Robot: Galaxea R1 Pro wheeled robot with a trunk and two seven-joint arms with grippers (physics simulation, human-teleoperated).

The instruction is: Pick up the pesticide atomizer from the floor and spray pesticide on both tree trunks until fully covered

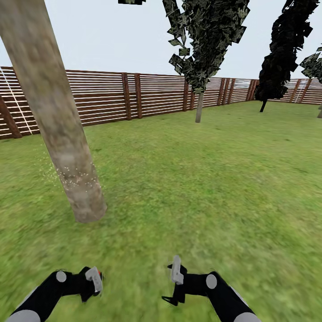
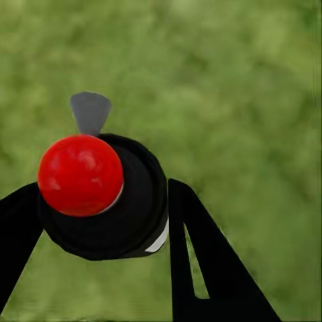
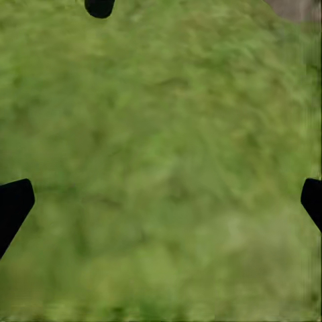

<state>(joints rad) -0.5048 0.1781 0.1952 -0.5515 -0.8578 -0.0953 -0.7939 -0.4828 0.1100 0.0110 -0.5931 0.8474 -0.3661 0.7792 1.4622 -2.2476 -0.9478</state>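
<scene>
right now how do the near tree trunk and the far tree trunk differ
The near tree trunk fills the head view's left, leans, and carries whitish pesticide specks low down. The far tree trunk looks thin by the fence, stands nearly upright, and shows no specks that I can make out. Both are pale, bare columns rising from grass.

Two pale tree trunks stand on the lawn: one thick trunk (image 1: 53, 120) near on the left, dusted low down with one patch of whitish specks (image 1: 74, 176), and one thin trunk (image 1: 199, 107) far off by the fence under a leaf crown (image 1: 210, 31). One narrow near-black tree (image 1: 284, 53) stands far right, and one more patch of dark foliage (image 1: 313, 65) shows at the right edge. One slatted wooden fence (image 1: 134, 96) runs along the far side. Two grippers show near: the left gripper (image 1: 91, 279) and the right gripper (image 1: 176, 273). One atomizer (image 2: 100, 194) with one red top sits between the left jaws.
</scene>
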